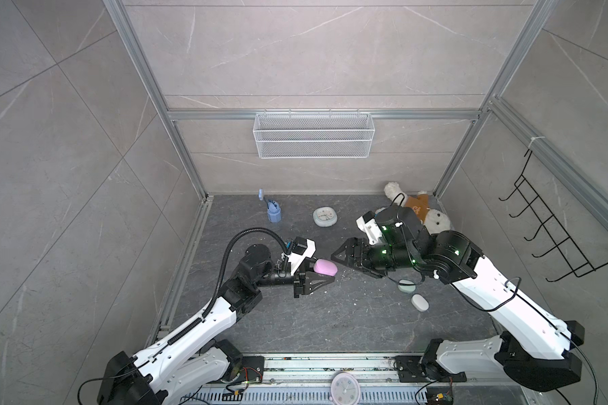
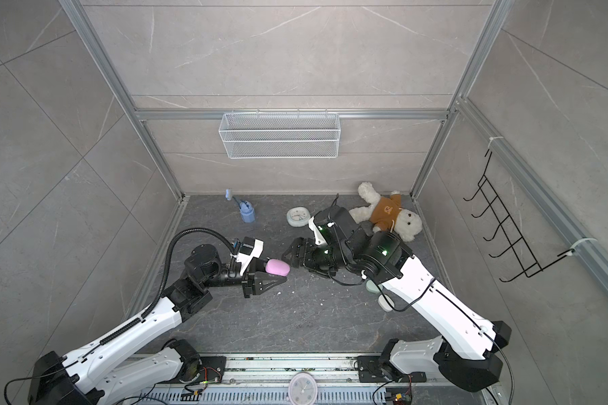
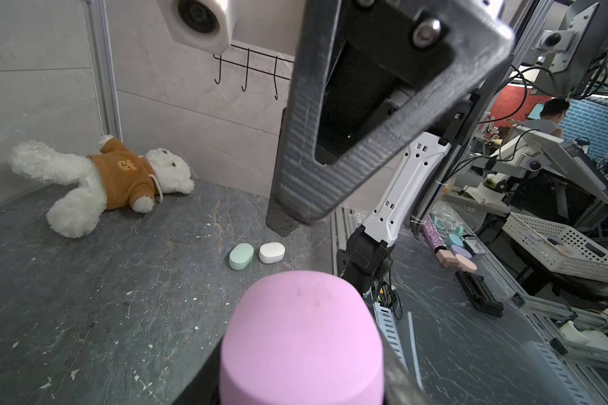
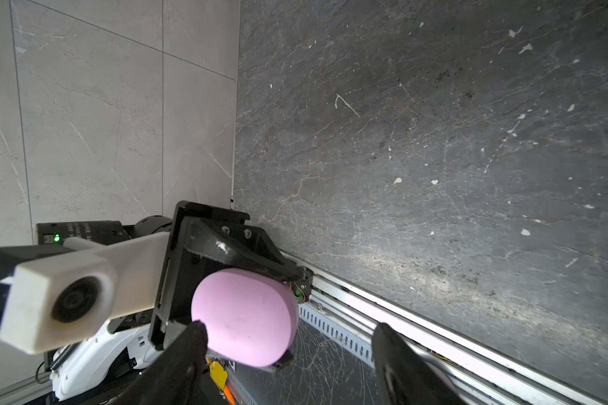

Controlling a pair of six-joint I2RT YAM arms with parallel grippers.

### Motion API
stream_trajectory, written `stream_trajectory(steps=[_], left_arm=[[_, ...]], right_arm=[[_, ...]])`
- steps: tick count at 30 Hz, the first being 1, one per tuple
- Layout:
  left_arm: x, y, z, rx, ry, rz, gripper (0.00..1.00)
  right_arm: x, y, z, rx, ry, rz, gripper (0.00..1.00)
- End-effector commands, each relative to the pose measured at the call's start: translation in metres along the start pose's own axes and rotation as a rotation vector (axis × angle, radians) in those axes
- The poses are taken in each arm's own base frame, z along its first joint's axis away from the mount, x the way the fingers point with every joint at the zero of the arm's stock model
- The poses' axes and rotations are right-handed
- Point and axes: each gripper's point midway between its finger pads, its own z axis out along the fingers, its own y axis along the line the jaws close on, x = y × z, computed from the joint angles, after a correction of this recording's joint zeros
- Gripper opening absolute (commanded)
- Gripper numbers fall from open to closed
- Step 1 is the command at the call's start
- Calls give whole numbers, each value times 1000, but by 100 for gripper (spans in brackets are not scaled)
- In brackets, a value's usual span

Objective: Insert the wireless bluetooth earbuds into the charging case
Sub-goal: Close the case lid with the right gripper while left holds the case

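My left gripper is shut on a pink charging case and holds it above the middle of the dark table, lid closed. My right gripper faces the case from the right, very close, jaws open with nothing between them. In the right wrist view the pink case sits just beyond one fingertip. The earbuds are out of view. A mint case and a white case lie shut on the table under my right arm.
A teddy bear lies at the back right. A small clock and a blue cup with a toothbrush stand at the back. A wire basket hangs on the back wall, a hook rack on the right wall.
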Motion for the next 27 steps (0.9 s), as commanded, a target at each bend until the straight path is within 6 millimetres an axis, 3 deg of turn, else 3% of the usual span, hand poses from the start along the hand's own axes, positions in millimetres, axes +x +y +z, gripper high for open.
stream_trajectory(steps=[1, 6, 17, 27], left_arm=[[2, -3, -1, -8, 53, 37, 8], [9, -2, 3, 3, 101, 19, 9], [13, -2, 6, 7, 120, 17, 9], [15, -3, 7, 10, 127, 15, 9]], right_arm=[[9, 11, 11, -76, 69, 16, 80], [11, 15, 22, -94, 105, 22, 86], [23, -3, 52, -29, 198, 70, 87], [25, -4, 59, -25, 223, 87, 79]])
